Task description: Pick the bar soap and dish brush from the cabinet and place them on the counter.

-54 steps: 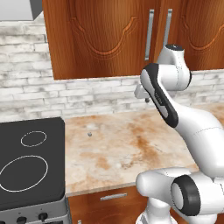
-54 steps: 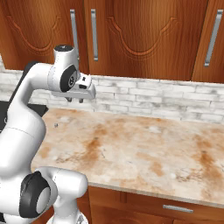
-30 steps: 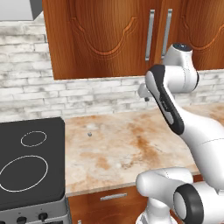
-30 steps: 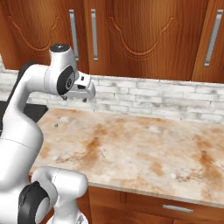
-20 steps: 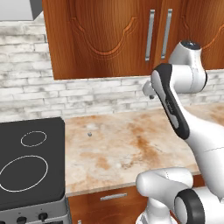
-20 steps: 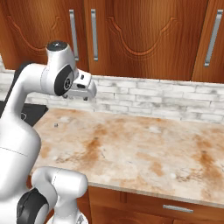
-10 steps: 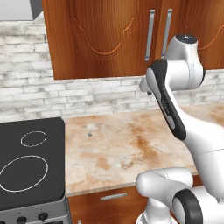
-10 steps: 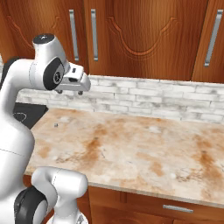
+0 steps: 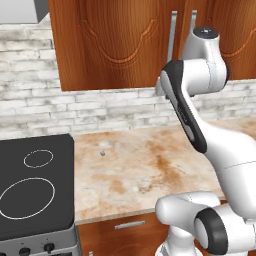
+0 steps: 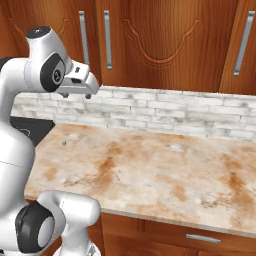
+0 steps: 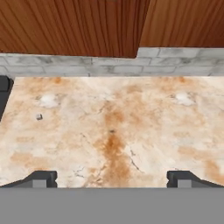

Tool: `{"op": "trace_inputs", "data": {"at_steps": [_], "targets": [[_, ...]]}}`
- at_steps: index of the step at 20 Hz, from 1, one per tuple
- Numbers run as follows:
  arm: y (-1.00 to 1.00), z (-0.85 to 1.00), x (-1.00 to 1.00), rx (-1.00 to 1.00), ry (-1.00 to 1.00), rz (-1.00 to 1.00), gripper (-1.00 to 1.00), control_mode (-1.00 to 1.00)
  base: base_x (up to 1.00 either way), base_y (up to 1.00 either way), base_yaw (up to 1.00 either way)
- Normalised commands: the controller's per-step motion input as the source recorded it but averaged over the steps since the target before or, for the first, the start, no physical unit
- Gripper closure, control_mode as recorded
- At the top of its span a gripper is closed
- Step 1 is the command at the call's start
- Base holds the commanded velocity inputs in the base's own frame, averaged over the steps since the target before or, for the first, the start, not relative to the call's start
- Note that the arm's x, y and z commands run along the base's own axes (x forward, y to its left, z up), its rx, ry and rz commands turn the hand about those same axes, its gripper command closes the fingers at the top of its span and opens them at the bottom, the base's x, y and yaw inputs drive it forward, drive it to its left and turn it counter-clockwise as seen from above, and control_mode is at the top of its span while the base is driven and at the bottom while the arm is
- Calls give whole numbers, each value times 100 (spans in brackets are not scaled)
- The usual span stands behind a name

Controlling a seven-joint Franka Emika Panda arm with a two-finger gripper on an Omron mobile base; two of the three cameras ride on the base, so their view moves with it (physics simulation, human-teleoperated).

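Your gripper (image 10: pixel 77 93) is released and holds nothing, raised near the cabinet (image 10: pixel 165 40) doors, one of which is slightly open, so you must open it further before the counter (image 10: pixel 150 170) gets anything.

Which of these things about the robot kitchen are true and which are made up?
1. The cabinet doors are closed. False: one is slightly open.
2. The gripper is holding a pink soap. False: its jaws are open and empty.
3. The counter has a pot on it. False: only a tiny grey speck sits on it.
4. The stovetop is black with white rings. True.
5. The gripper hangs above the counter. True.
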Motion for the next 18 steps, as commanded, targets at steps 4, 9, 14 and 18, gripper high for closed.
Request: {"op": "trace_inputs", "data": {"at_steps": [4, 9, 14, 18], "targets": [[1, 24, 17, 0, -8, -3, -100, -100, 0, 0, 0], [0, 18, 20, 0, -14, 0, -100, -100, 0, 0, 0], [4, 29, 23, 0, -9, -1, -100, -100, 0, 0, 0], [2, 30, 26, 0, 0, -1, -100, -100, 0, 0, 0]]}}
